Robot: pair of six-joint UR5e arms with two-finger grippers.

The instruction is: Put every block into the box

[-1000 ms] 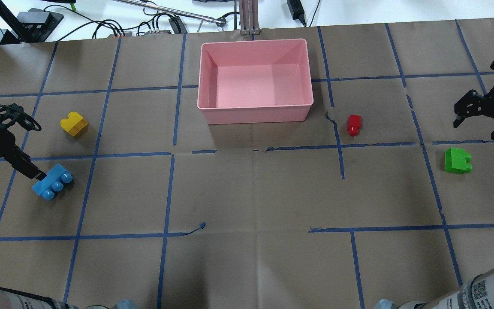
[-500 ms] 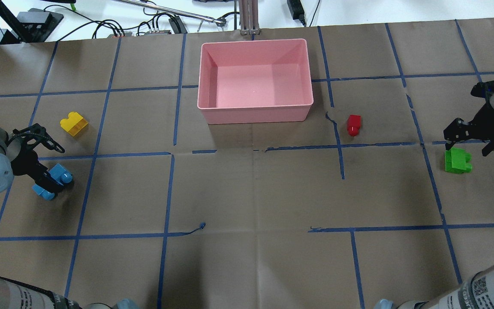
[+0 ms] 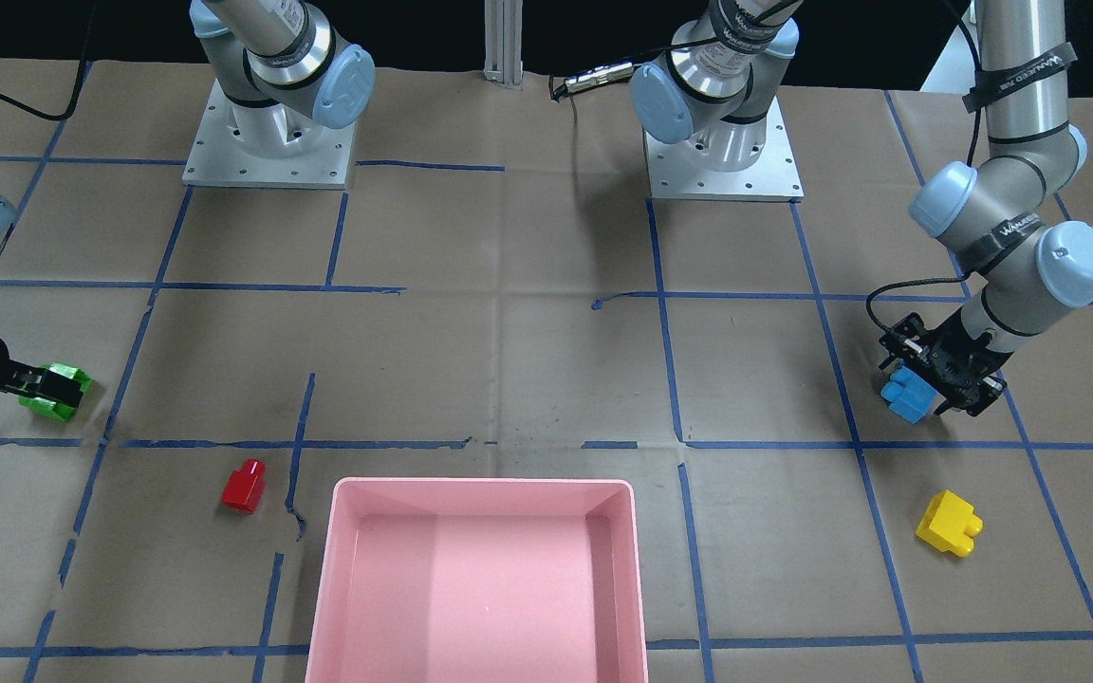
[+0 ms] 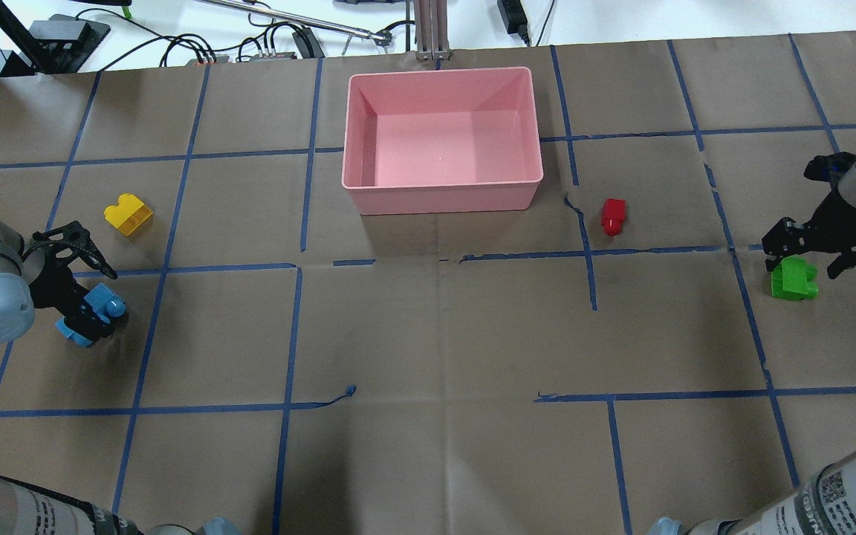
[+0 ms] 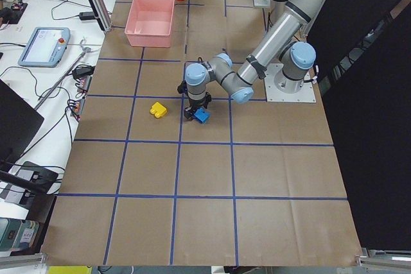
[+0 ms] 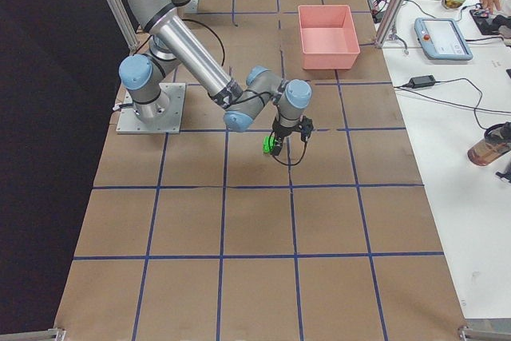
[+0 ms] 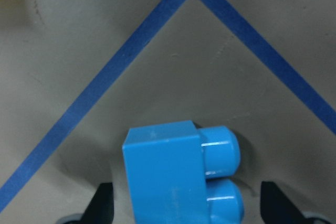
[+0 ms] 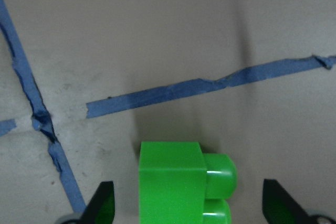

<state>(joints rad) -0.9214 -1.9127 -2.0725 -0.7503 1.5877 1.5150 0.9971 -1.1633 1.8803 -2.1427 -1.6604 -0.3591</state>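
the left gripper (image 4: 85, 313) is down over the blue block (image 7: 168, 177). its jaws are wide, with 1 finger (image 7: 105, 205) on each side and a gap showing on both sides. the block lies on the table (image 4: 428, 334) with its studs sideways. the right gripper (image 4: 805, 258) straddles the green block (image 8: 173, 182) the same way, jaws wide and not touching it. the red block (image 4: 612, 215) lies near the box (image 4: 443, 199), on the robot's right. the yellow block (image 4: 128, 214) lies well to the box's left, near the blue one. all 4 blocks are outside the box.
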